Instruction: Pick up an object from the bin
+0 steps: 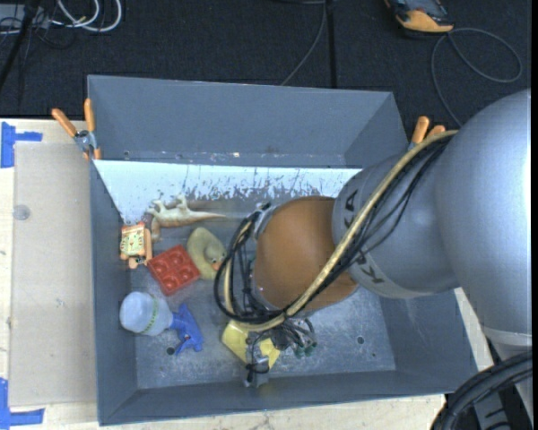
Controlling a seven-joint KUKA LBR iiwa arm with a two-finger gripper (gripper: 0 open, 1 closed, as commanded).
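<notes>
The pick is judged to be under way but not done: nothing is seen raised off the floor of the bin [251, 124], so the closing, if not yet made, and the lift are taken to remain. The jaws are lowered close to the bin's front wall, about midway along it, at or just over a yellow lumpy object [236, 337] lying there. Much of the tool is hidden by the arm's orange cover [296, 249] and its cables, so it cannot be told whether the jaws are apart or together, nor whether the yellow object is clamped or merely touched. Toward the front left corner a blue toy figure [186, 330] and a pale plastic cup [143, 313] are seen, near each other. Further back on the left lie a red studded brick [173, 269], a yellow-green oblong piece [203, 245] and a beige toy lizard [175, 210], all well apart from the jaws.
</notes>
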